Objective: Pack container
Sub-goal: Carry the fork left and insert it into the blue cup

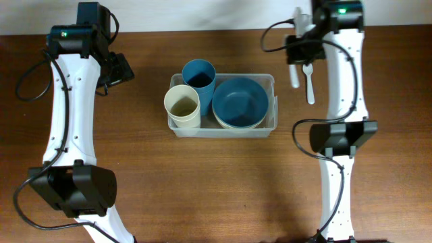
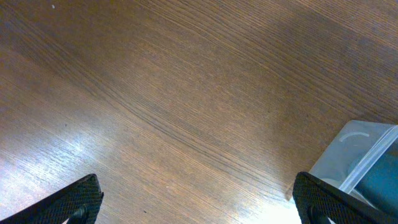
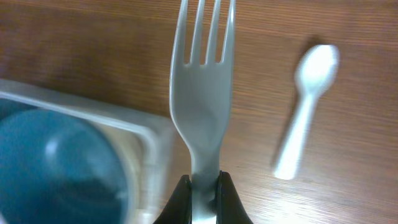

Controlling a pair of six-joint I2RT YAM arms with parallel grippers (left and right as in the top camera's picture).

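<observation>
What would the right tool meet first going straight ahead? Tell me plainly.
Past the fork it holds, only bare table shows; likely that, though depth is unclear. In its camera view the spoon lies right, the container left.

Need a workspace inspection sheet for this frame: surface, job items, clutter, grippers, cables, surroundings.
Surface: brown wood-grain table, no spills seen.
Job's things: clear container mid-table holds blue cup, cream cup and blue bowl. White fork is held near the container's right end. White spoon lies on the table beyond it.
Clutter: nothing seen.
Grippers: left gripper open, holding nothing, over bare wood. Right gripper shut on the fork's handle.
Cables: black cables loop beside both arms, none across the container.
Surroundings: pale strip beyond the table's far edge.
</observation>
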